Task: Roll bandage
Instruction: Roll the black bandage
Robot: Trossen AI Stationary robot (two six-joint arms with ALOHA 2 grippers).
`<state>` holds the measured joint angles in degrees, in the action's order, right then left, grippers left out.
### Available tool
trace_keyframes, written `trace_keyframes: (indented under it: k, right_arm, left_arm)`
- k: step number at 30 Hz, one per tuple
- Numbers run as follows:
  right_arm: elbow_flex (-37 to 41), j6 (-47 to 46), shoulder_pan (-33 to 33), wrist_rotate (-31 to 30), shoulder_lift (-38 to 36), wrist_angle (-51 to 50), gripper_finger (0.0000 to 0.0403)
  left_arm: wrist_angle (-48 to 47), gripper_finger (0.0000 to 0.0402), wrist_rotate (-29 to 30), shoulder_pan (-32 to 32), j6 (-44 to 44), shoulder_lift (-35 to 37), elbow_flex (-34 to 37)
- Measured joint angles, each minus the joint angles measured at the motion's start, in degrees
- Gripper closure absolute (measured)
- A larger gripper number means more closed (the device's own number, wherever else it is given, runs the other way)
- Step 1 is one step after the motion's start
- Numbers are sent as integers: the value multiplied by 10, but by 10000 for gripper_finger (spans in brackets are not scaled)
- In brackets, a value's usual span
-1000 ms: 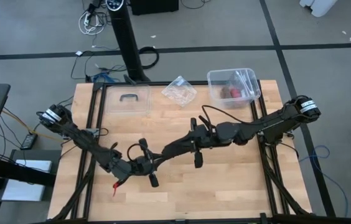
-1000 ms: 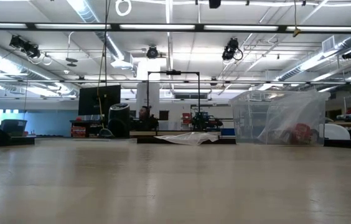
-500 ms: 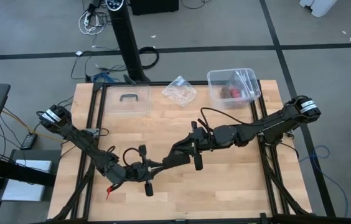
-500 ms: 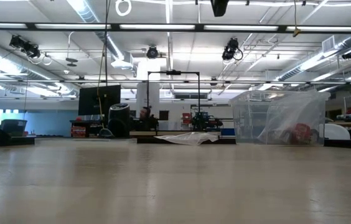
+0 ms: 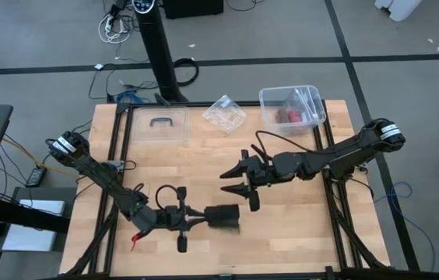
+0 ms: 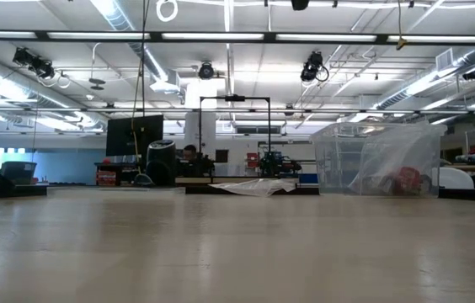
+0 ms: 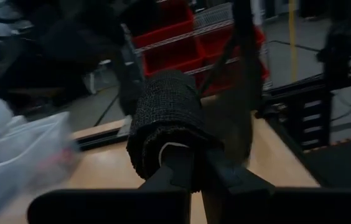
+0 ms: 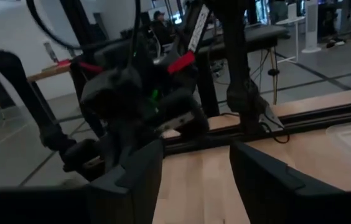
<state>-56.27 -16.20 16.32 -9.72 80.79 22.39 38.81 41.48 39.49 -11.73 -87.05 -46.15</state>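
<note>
We hold the rolled bandage (image 5: 223, 217) with the left gripper (image 5: 201, 218), fingers clenched on it; right gripper (image 5: 230, 181), beside the roll, released. Next, we judge: set the roll down.

You can't see either arm in the low view, they're up out of frame. In the left wrist view the left gripper's fingers (image 7: 188, 174) cover the near end of the bandage (image 7: 166, 121), and the clear box (image 7: 20, 155) is blurred and cut off. From above, the box's (image 5: 292, 107) contents are too small to tell.
</note>
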Motion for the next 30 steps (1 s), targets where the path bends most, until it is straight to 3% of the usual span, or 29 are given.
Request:
trace_keyframes:
  k: [6,11,18,30]
  right_arm:
    - [0,7,-3,7,-32,-37,209]
    - [0,102,19,24,-77,-128,207]
    - [0,134,97,-39,-82,-225,203]
    - [0,93,156,-72,-79,-200,196]
  left_arm:
    - [13,383,-31,1,17,0,0]
    - [19,383,-24,5,11,0,0]
    - [78,383,-12,4,-64,0,0]
    - [75,383,24,4,-134,0,0]
